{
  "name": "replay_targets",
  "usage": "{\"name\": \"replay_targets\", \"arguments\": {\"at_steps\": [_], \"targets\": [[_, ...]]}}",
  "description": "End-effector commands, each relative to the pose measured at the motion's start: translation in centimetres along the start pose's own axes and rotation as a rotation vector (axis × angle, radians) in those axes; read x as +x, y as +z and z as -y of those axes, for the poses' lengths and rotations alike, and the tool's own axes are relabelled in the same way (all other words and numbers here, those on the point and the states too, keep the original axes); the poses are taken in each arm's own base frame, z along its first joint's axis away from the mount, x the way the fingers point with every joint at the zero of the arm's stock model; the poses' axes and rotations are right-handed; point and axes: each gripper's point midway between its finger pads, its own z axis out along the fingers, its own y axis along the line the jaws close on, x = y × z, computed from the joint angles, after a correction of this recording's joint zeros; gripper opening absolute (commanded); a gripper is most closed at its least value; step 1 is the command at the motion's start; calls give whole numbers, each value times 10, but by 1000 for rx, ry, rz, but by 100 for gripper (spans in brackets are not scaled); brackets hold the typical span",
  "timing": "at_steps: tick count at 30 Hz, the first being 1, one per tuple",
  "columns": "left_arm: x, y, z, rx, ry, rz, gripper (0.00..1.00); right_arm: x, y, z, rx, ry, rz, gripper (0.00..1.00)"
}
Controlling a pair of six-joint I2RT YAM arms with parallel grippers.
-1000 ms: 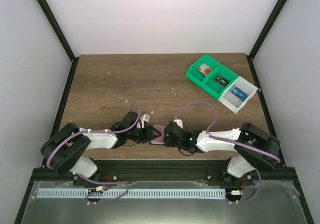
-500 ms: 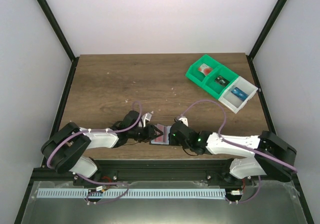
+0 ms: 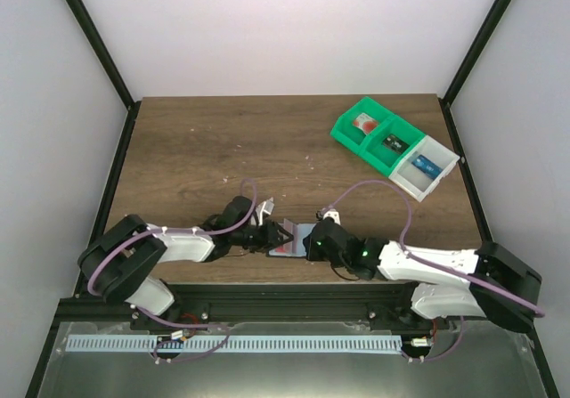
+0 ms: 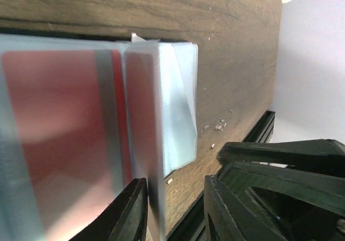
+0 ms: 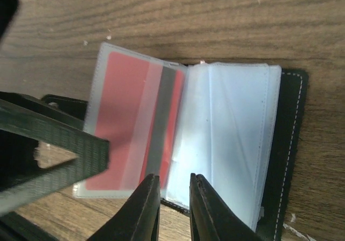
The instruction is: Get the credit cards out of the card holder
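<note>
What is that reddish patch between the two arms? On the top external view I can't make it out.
Observer: The right wrist view shows the card holder lying open on the table. The patch is a red card with a grey stripe.
Operator: Is the card out yet?
Observer: No, it sits inside a clear sleeve of the holder.
Operator: Is anything on that sleeve?
Observer: In the left wrist view, its edge runs between the left fingers, with a gap showing.

Soft, even light with faint shadows; the card holder point(image 4: 180, 101) blurs in wrist close-ups.
</note>
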Motion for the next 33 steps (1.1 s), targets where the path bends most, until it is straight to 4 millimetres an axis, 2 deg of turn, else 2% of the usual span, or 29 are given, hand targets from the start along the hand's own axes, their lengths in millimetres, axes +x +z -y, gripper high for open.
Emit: {"name": "replay_targets", "arguments": {"at_steps": [1,4,7,15,22,28,33], "targets": [[3,12,24,56,38,-32,33,-16,-14,3,-5,33,84,18],[7,21,36,68,60,-55,33,-21,-24,5,-18,43,120,19],[8,25,41,75,62,-61,33,-24,-29,7,-20,47,135,19],[6,26,35,56,58,-48,33,-28,-39,8,-35,47,161,20],[2,21,22,-23,73,-11,37,-24,-32,3,-45,21,132,20],[1,16,8,-60,67,2,50,-19,-20,9,-25,12,92,19],[0,14,-1,-63,53,15,52,-17,-12,12,-25,21,65,13]]}}
